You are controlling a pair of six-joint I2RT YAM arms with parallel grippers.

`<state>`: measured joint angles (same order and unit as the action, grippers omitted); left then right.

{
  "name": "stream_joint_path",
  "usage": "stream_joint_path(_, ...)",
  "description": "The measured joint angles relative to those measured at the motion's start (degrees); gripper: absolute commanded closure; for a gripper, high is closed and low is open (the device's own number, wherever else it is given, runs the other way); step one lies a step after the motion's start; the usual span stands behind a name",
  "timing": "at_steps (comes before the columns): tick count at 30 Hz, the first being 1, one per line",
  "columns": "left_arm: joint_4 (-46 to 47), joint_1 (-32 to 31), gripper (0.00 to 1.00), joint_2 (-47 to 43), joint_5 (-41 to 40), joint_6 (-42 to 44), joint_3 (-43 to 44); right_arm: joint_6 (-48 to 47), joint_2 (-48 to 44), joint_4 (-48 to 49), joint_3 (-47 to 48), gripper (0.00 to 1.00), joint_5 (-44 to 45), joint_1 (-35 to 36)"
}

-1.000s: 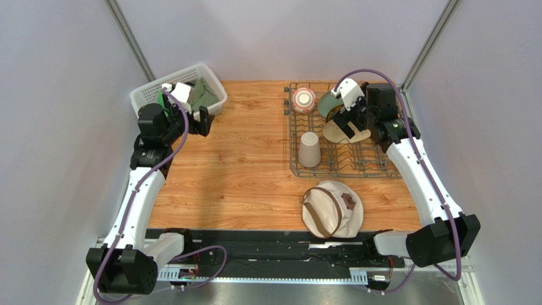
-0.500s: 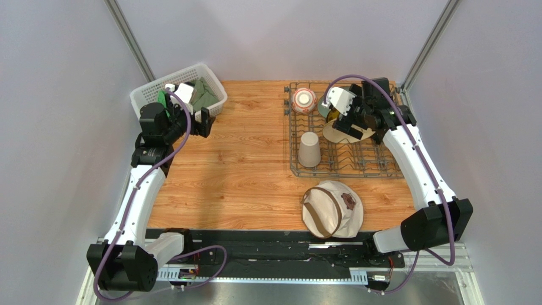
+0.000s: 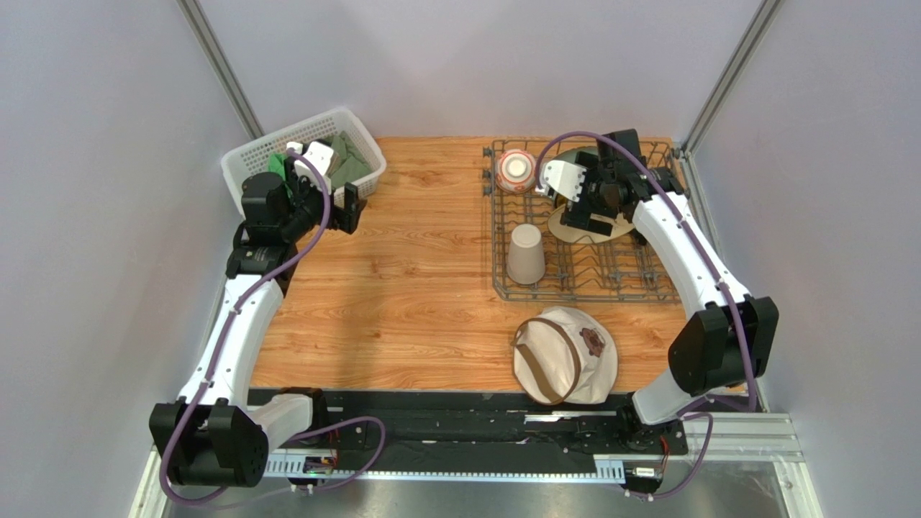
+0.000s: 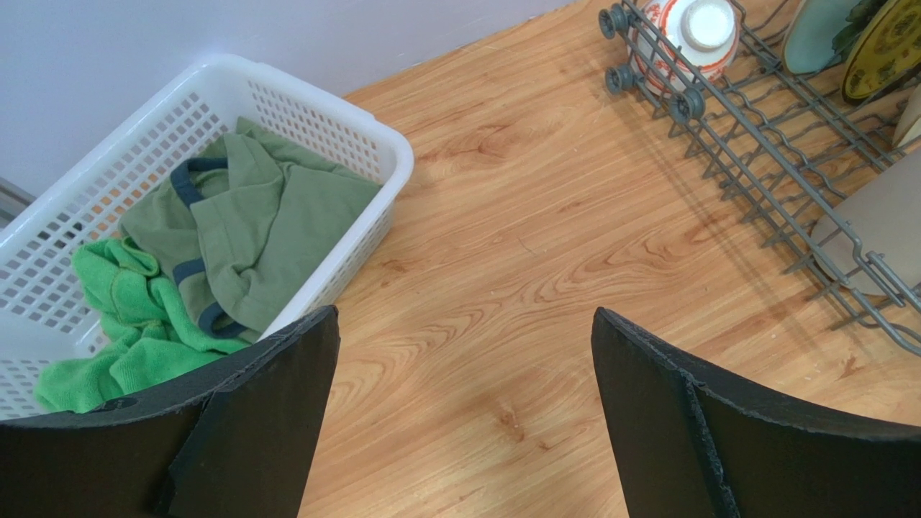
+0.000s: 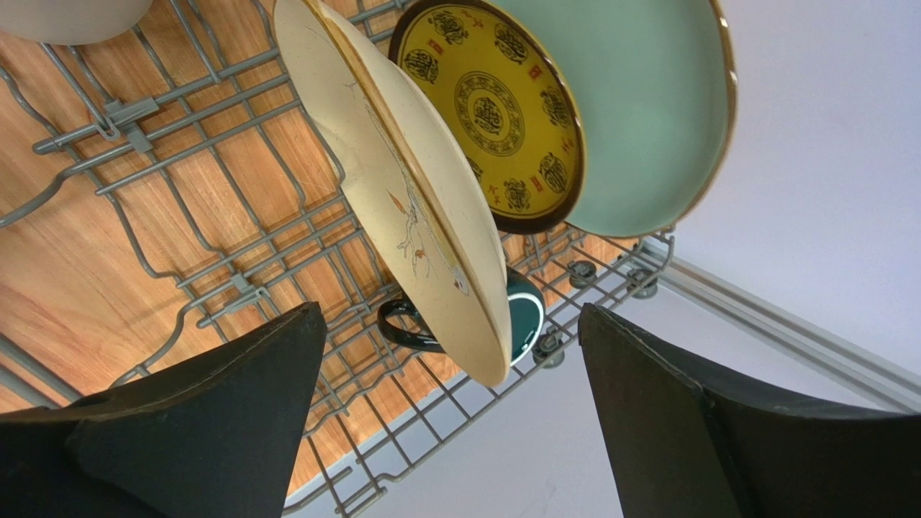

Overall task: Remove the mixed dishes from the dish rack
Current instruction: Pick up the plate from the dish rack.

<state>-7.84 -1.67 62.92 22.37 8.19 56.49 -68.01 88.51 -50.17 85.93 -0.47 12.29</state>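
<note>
Approach: R gripper [image 5: 452, 324] wide open, empty, lined up over cream plate [image 5: 400, 205] in dish rack [image 3: 562, 283]. Next, prob.: drop, pinch rim, lift clear of tines. L gripper [image 4: 463, 315] open, empty.

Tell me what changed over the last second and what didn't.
The right gripper swung left over the rack, closing in on the cream plate; its jaws are open, gripping nothing. The left gripper, open near the basket, barely shifted. The bowl, tumbler and hat stayed put.
</note>
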Motion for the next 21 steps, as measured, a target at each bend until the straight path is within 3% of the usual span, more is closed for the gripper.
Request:
stream_joint_path(13, 0.46, 0.00, 0.06, 1.79, -0.66, 2.71, 0.00, -2.69, 9.62, 1.16, 6.21, 0.16, 2.49, 0.00)
stream_joint_path(21, 1.09, 0.00, 0.06, 2.97, -1.53, 3.69, 0.00, -3.74, 13.46, 1.42, 8.20, 0.32, 3.67, 0.00)
